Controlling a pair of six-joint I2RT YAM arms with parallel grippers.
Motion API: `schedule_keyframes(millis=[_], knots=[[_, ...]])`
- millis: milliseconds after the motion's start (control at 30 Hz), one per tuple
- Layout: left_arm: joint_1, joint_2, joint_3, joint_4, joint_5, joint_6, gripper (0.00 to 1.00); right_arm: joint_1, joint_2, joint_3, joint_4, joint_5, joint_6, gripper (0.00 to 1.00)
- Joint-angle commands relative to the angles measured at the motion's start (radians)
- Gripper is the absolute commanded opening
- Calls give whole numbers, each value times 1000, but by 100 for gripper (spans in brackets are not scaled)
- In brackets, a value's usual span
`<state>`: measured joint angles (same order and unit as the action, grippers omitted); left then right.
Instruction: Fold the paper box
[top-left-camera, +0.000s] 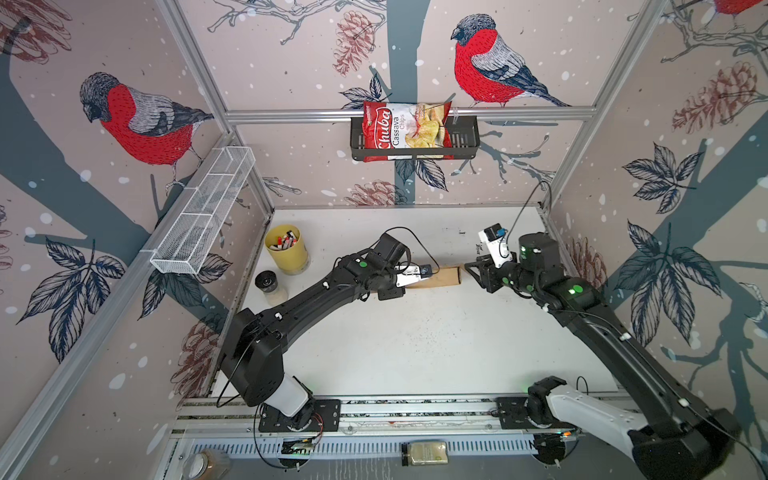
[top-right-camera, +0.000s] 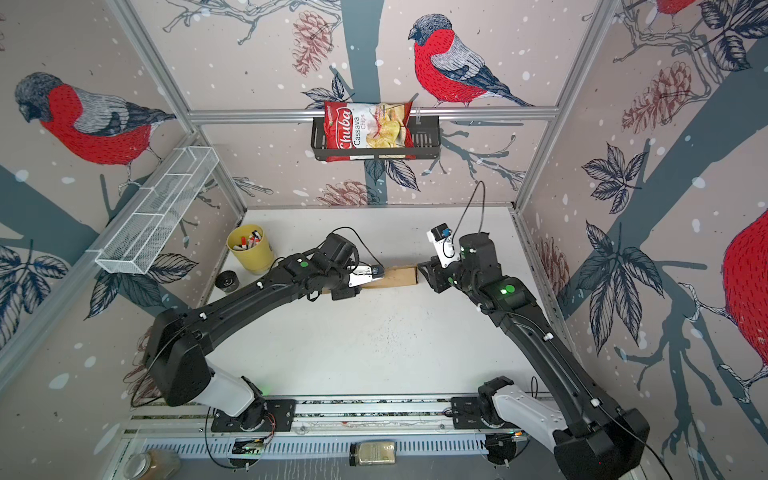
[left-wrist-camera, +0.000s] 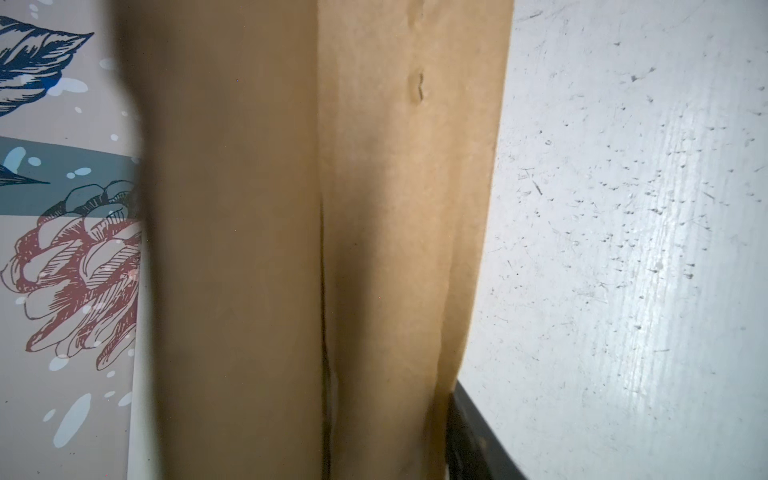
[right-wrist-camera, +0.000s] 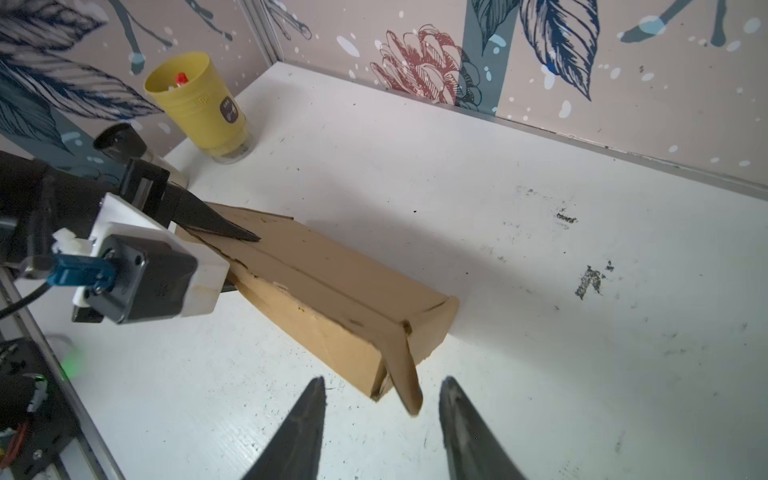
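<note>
The box (top-left-camera: 440, 276) is held up above the table (top-left-camera: 415, 340) at mid-depth, between the two arms, with its long side running left to right. It already looks mostly formed. The long walls are up and the top panel is folded over, so the body reads as a narrow closed shape.

The left end effector (right-wrist-camera: 241, 264) pinches the box's left end, one finger on top and one underneath. That end is covered, so its state cannot be told.

At the right end, one flap (right-wrist-camera: 409, 374) juts out loose and untucked. The right end effector (right-wrist-camera: 382, 415) sits above and to the right of it, fingers open, without touching it.

What seems left is to press that flap in and close the end.
</note>
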<state>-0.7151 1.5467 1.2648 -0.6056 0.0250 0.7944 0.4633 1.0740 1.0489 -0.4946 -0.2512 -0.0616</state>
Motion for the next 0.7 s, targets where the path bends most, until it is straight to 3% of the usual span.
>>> schedule_keyframes(millis=[0,133,400,667], knots=[[9,12,9,-15,39,2,43,9,60,42,-43,75,-83,41],[20,26,10,-17,49,3,42,11,114,82,-77,45,-107,36],[50,76,66,-44,74,13,40,3,104,81,-114,79,-129,42],[51,77,71,-51,93,12,39,11,169,79,-64,92,-135,37]])
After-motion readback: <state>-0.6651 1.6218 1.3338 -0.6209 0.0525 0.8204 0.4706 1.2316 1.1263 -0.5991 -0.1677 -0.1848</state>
